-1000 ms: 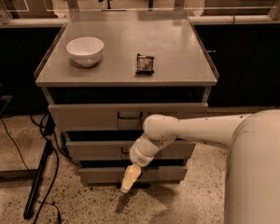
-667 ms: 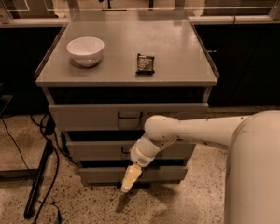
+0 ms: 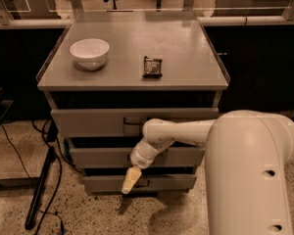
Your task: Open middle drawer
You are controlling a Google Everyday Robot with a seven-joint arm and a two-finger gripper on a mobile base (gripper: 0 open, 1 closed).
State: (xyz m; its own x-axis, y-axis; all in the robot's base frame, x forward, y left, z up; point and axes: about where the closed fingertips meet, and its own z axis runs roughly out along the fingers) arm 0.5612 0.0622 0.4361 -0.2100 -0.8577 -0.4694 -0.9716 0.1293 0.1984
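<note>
The middle drawer (image 3: 100, 157) is a low grey front in the grey metal cabinet (image 3: 137, 48), between the taller top drawer (image 3: 88, 123) and the bottom drawer (image 3: 171, 182). All three look closed. My gripper (image 3: 129, 180) is cream-coloured and hangs down to the left from my white arm (image 3: 186, 131). It sits just below the middle drawer's centre, in front of the bottom drawer's front. My wrist covers the middle drawer's centre, so its handle is hidden.
A white bowl (image 3: 89, 53) and a dark snack packet (image 3: 152, 66) lie on the cabinet top. Cables and a black stand leg (image 3: 41, 185) lie on the speckled floor at the left. My white body (image 3: 255, 180) fills the right front.
The gripper and wrist have shifted slightly down and toward the drawer fronts. The drawers have not moved.
</note>
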